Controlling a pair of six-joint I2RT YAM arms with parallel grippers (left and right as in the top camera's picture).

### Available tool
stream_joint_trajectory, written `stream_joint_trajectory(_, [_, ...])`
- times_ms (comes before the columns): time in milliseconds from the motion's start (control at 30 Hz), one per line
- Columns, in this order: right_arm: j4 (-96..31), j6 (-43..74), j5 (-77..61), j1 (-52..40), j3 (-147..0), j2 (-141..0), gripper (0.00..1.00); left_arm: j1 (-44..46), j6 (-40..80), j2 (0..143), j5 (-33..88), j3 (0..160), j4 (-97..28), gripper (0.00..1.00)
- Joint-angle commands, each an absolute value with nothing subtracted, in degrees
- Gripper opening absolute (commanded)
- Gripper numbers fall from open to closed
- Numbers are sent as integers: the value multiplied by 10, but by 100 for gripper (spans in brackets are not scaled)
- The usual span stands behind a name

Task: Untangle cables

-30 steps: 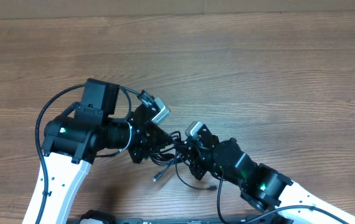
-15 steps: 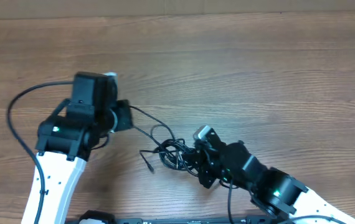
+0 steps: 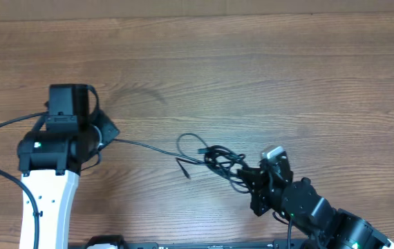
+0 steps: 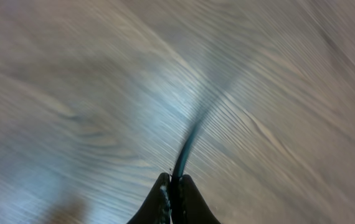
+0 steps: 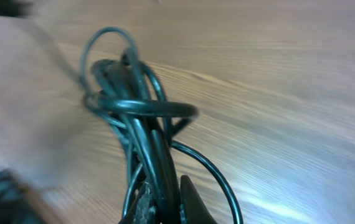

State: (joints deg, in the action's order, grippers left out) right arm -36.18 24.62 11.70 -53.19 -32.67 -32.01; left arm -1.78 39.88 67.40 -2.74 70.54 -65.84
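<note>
tightly shut, the left hand [image 3: 108, 130] pinches one thin black cord [image 3: 142, 146] stretching left from the glossy, looped cables [image 3: 218, 158] on the wood-grain counter [image 3: 266, 69]; the right hand [image 3: 254, 181] clamps their right edge.

The table [image 3: 252, 83] is warm brown wood with fine, darker grain streaks. The cables [image 3: 218, 158] are black, with a slight gloss in the right wrist view. The left arm [image 3: 45, 207] is white below and black above, with a small green light [image 3: 36, 145]. The right arm [image 3: 301, 204] is black.
</note>
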Motion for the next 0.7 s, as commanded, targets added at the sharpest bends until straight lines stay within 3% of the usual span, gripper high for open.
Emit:
stream_joint_trajectory(0, [-424,396,296,-528,-323,-310,4,-71,442,665,-165,711,-658,4])
stream_joint_trajectory(233, [-376,449,294,-528,-323,-310,4,-84,429,667,-120,704,-658,4])
stream_joint_trajectory(467, [-305,447,251,-528,-322,-321,4,-84,286,679,90,699,-630,6])
stream_joint_trajectory(533, [-293,447,233,-528,-322,-330,8,-84,201,683,197,699,-621,16])
stream_joint_trajectory(567, [-287,447,223,-528,-322,-341,16,-83,105,686,307,699,-618,34])
stream_joint_trajectory(600, [-284,448,222,-528,-322,-349,24,-81,51,688,367,699,-622,45])
stream_joint_trajectory(667, [-283,448,222,-528,-322,-365,42,-81,-17,691,438,699,-632,58])
